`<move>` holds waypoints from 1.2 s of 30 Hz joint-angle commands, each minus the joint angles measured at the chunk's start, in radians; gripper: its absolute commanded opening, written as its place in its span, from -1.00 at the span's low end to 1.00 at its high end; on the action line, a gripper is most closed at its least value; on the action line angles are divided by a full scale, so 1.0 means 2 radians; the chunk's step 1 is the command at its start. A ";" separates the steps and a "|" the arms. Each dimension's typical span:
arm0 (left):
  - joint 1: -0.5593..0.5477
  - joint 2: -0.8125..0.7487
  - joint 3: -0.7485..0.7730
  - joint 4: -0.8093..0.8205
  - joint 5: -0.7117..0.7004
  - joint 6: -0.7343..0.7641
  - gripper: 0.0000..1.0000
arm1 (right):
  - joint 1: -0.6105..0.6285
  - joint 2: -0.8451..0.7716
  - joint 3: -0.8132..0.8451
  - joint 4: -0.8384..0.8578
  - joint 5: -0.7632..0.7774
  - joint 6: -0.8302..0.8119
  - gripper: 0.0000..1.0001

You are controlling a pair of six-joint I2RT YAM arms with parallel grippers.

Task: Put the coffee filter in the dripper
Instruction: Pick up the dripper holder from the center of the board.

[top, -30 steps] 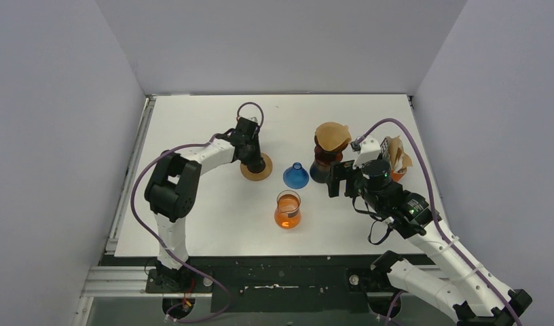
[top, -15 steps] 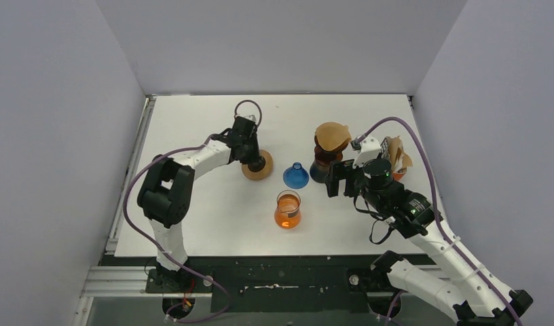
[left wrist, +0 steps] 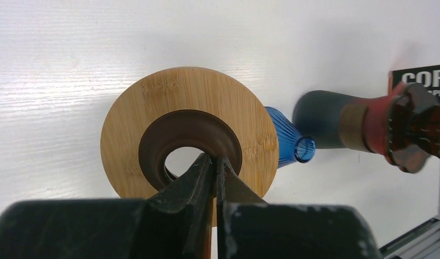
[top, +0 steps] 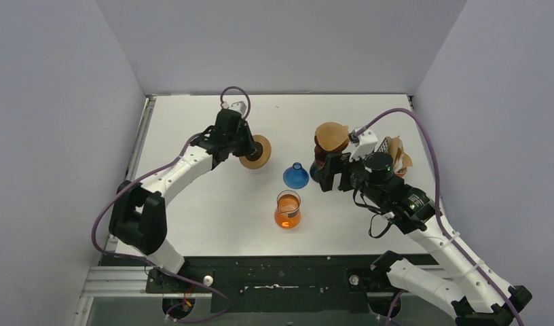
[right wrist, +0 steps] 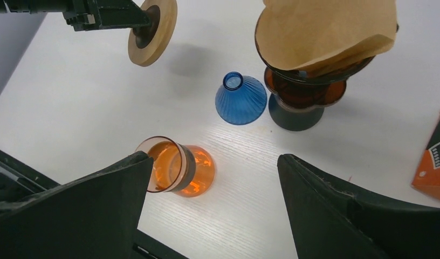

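A brown paper coffee filter [top: 332, 134] sits in a brown glass dripper [right wrist: 304, 89] on a dark stand, at the right; it also shows in the right wrist view [right wrist: 325, 29]. My left gripper [top: 242, 144] is shut on the brown inner rim of a second dripper with a round wooden collar [top: 255, 151], held off the table and tipped on edge. The left wrist view shows its underside [left wrist: 153, 102] with my fingers [left wrist: 215, 159] pinching the rim. My right gripper [top: 332, 178] is open and empty, above the table in front of the stand [right wrist: 215, 157].
A blue ribbed funnel [top: 296, 176] stands mouth-down left of the stand. An orange glass flask [top: 288, 210] stands nearer, by my right gripper's left finger. A packet of filters [top: 398, 156] lies at the far right. Grey walls enclose the table.
My left gripper has lifted the wooden-collared dripper off the table and tipped it on edge. My right gripper has shifted slightly towards the back, still open.
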 commanded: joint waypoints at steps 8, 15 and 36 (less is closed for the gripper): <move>0.019 -0.155 -0.026 0.056 0.106 -0.027 -1.00 | 0.000 0.032 0.021 0.120 -0.112 0.037 0.76; 0.021 -0.204 -0.036 0.054 0.163 -0.040 -1.00 | 0.014 0.059 0.032 0.176 -0.139 0.058 0.72; 0.023 -0.269 -0.075 0.054 0.222 -0.041 -1.00 | 0.109 0.195 0.111 0.232 0.001 0.126 0.49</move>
